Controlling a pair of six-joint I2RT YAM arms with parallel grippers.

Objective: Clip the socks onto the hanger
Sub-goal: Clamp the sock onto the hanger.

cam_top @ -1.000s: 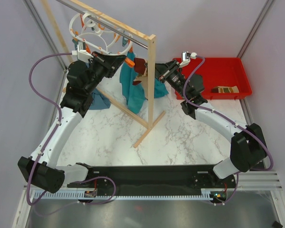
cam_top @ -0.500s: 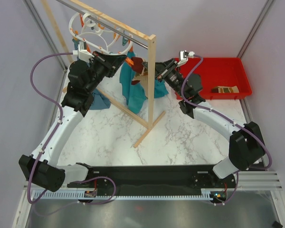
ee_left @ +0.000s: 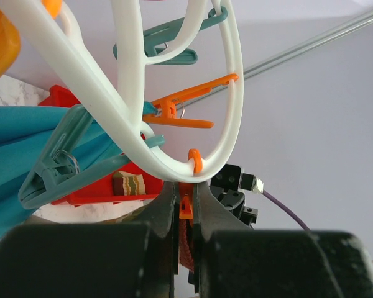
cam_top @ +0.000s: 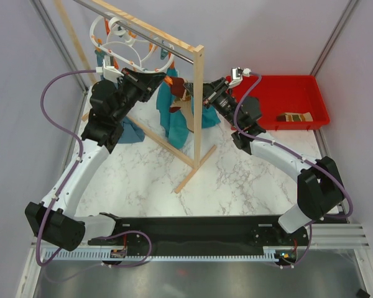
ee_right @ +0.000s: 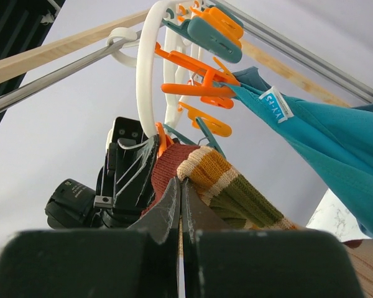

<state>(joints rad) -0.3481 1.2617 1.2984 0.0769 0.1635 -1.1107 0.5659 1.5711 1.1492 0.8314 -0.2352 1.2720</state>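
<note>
Both arms reach away from the near edge of the marble worktop (cam_top: 236,180) toward the wooden rack (cam_top: 199,105). The left arm comes in on the rack's left side and the right arm from the right.

In the right wrist view the right end effector (ee_right: 179,184) is clenched on the striped sock (ee_right: 230,189), pinching it at the brown cuff. The tan, cream and green bands trail off to the right of the fingertips. The cuff sits up against the lower rim of the hanger (ee_left: 128,62), just beside the left arm's fingers.

The left end effector (ee_left: 186,189) is clenched on an orange clip (ee_left: 186,210) that hangs from the bottom of the white ring. Whether the clip's mouth is around the cuff cannot be told.

The hanger is hooked over the metal rail (ee_right: 50,77) under the rack's wooden top bar, and more orange and teal clips sit around its rings. Teal cloths (cam_top: 174,121) hang below it.

Farther right, toward the worktop's far side, a red tray (cam_top: 280,84) holds a second striped sock (cam_top: 295,117). It lies flat near the tray's nearer wall, well apart from both arms' tips.
</note>
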